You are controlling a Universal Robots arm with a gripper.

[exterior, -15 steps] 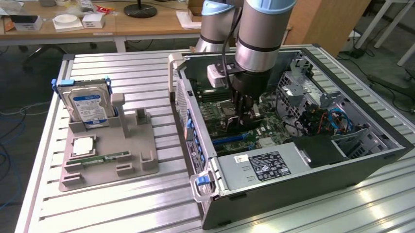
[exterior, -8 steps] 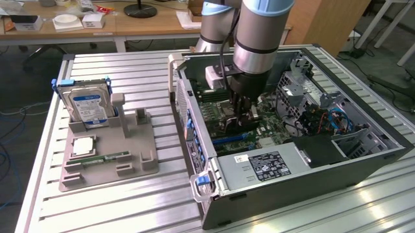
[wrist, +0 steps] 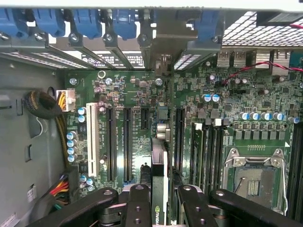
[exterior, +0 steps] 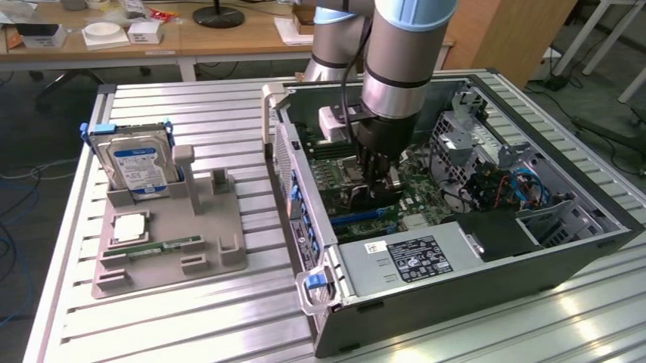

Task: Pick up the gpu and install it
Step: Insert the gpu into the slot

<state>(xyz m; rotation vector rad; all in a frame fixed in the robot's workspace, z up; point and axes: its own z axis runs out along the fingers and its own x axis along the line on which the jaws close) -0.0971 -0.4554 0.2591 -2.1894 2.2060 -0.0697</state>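
Note:
My gripper (exterior: pixel 380 184) reaches down into the open computer case (exterior: pixel 565 249), over the green motherboard (exterior: pixel 349 189). In the wrist view its black fingers (wrist: pixel 138 203) are shut on the gpu (wrist: pixel 159 161), a thin card seen edge-on with a green logo near the grip. The card stands upright over the motherboard (wrist: pixel 246 94), between the long black expansion slots (wrist: pixel 127 142). Its metal bracket end (wrist: pixel 163 59) reaches the case's rear slot openings. Whether the card's edge is seated in a slot I cannot tell.
A CPU socket (wrist: pixel 253 175) and memory slots (wrist: pixel 208 151) lie beside the card. Cables (wrist: pixel 61 189) bunch by the case wall. The power supply (exterior: pixel 424 257) fills the case's near end. On the exterior view's left, a grey fixture (exterior: pixel 202 261) holds a blue-labelled hard drive (exterior: pixel 139 168).

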